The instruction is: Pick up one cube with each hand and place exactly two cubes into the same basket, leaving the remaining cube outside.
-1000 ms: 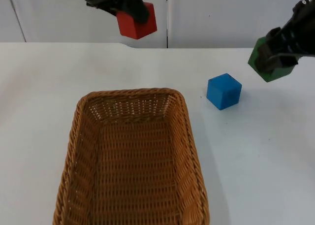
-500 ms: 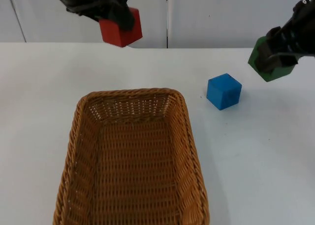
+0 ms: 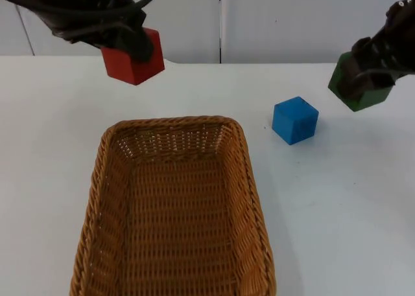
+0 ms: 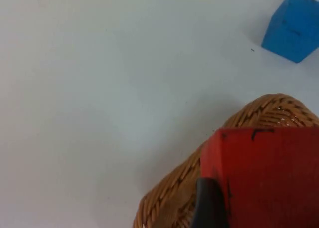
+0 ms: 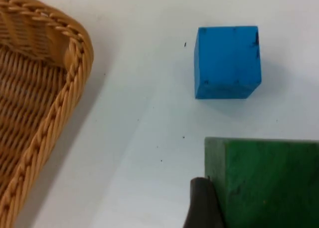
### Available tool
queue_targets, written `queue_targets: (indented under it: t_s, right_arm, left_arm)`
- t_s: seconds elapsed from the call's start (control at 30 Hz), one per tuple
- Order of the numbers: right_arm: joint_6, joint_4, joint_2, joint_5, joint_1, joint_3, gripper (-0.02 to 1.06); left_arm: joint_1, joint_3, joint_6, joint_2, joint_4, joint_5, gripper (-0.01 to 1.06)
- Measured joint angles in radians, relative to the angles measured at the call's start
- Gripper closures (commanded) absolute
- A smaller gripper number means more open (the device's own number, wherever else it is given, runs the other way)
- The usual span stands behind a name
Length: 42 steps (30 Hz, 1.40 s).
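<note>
Main risk: red cube (image 3: 132, 57) gets released short. It hangs in the air beyond the far rim of the basket (image 3: 104, 155), toward the far-left corner, not over the weave. In the left wrist view the red cube (image 4: 266, 175) overlaps just the basket (image 4: 174, 198) corner, so opening now would probably drop it on the rim or onto the bench (image 3: 52, 147), and it could bounce away.

Second risk: green cube (image 3: 360, 89) has a long carry. It sits well to the right of the basket, with the blue cube (image 3: 295, 120) between the two. A low sweep toward the basket could clip the blue cube and knock it in, giving three inside instead of two. The carry needs height over the blue cube.

Third: both arms converging on the same basket. Collision is possible if they arrive together.

Jaws:
- left gripper (image 3: 137, 46) is clamped on the red cube, gripping near its top; one black fingertip is pressed against the cube's side in the left wrist view.
- right gripper (image 3: 363, 72) is clamped on the green cube (image 5: 264, 183), same arrangement, fingertip flush on its side face, cube lifted off the bench.

Blue cube (image 5: 228, 61) rests on the bench just right of the basket's far-right corner, not touching it. Basket (image 5: 35, 88) has no cubes in it yet.
</note>
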Motion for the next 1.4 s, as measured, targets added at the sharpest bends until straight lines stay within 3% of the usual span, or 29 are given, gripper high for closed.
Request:
queue_targets:
  t_s: [0.33, 0.6, 0.77, 0.97, 1.4]
  right_arm:
    - [0.000, -0.002, 0.000, 0.079, 0.029, -0.082, 1.05]
    - [0.000, -0.004, 0.000, 0.067, 0.094, -0.086, 1.05]
    - [0.000, -0.004, 0.000, 0.053, 0.141, -0.090, 1.05]
    - [0.000, -0.004, 0.002, 0.061, 0.193, -0.128, 1.05]
    - [0.000, 0.002, 0.154, 0.205, 0.255, -0.362, 1.05]
  left_arm:
    - [0.000, 0.145, -0.007, -0.125, 0.000, -0.037, 1.05]
    - [0.000, 0.244, -0.007, -0.173, -0.017, -0.053, 1.05]
    - [-0.023, 0.334, -0.007, -0.228, -0.021, -0.111, 1.05]
    - [-0.095, 0.435, -0.020, -0.287, -0.021, -0.181, 1.05]
    - [-0.232, 0.451, -0.047, -0.293, -0.021, -0.187, 1.05]
